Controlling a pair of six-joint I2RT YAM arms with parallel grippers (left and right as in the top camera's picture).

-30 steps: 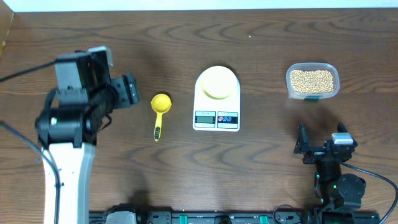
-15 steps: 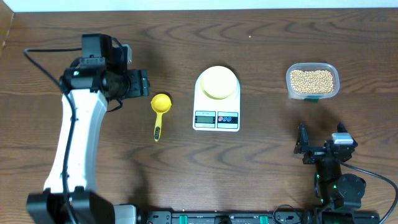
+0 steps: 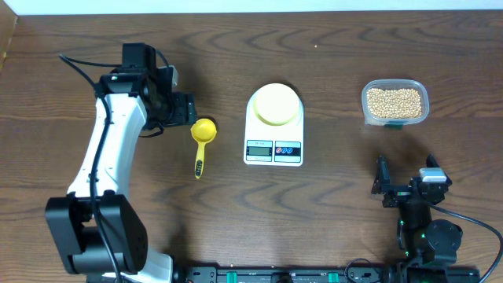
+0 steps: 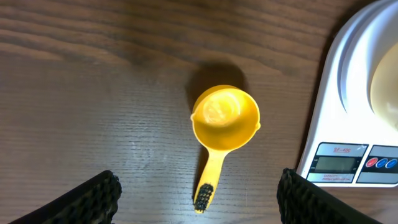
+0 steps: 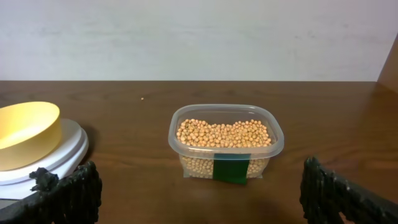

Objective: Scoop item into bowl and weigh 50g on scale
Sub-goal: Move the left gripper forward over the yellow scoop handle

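Left arm reaches farther right than moments earlier, left tool (image 3: 185, 110) spread wide over yellow scoop (image 3: 203, 130). Right tool (image 3: 383, 179) parked, fingers apart. Bowl (image 3: 275, 104) sits on scale (image 3: 273, 149); beans (image 3: 394, 101) in plastic tub (image 3: 365, 106).

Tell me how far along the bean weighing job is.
Done: the bowl sits on the scale. In hand: the open left pincer hovers near the yellow scoop, gripping nothing; the right pincer is open, idle. Left: all beans lie in the clear tub and the bowl looks empty, so scooping and weighing remain.
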